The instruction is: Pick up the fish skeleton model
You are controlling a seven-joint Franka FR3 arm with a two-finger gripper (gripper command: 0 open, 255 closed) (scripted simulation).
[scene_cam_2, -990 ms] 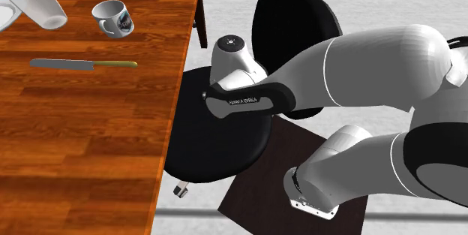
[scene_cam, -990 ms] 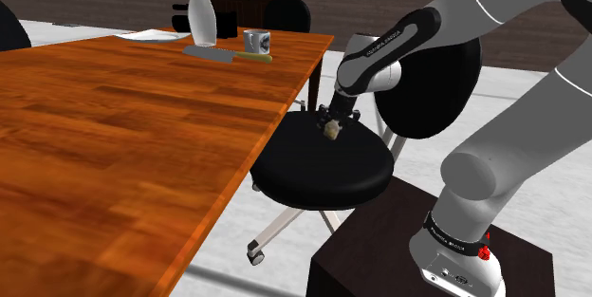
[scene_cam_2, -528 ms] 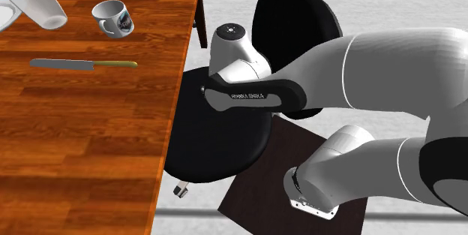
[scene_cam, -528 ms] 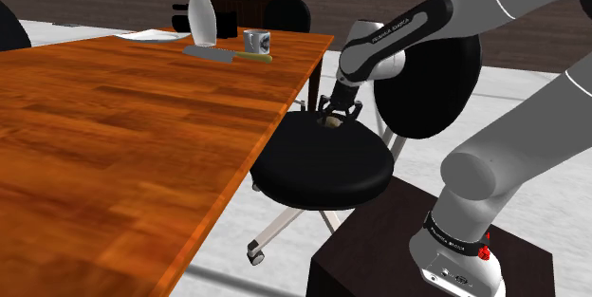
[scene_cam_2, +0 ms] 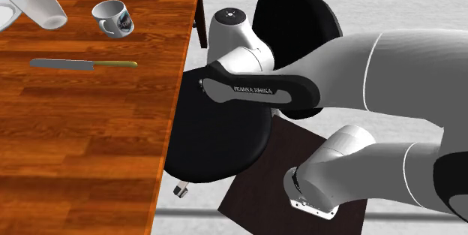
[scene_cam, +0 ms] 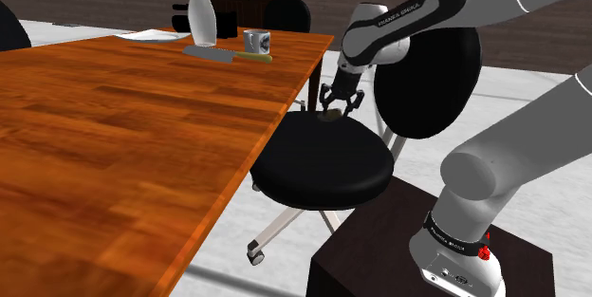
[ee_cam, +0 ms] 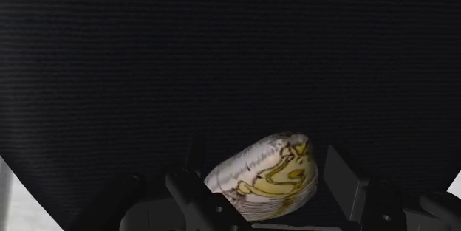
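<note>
Nearest to me, at the lower right of the shoulder view, is the dark brown stand with the white arm rising off it and bending away toward the upper middle of the frame. Just past the stand is a black office chair; its round seat fills the middle of the frame. Over the seat's far edge hangs the gripper, pointing down. In the wrist view its two black fingers stand open on either side of the fish skeleton model, a cream oval lump with yellow markings, with the dark seat fabric behind it. I read that as no pinch on the model. It lies on the seat.

Behind the gripper stands the chair's black backrest. The wooden table takes up the left of the frame. At its far end, upper middle, lie a knife, a mug and a white bottle, and beyond them stands another black chair.
</note>
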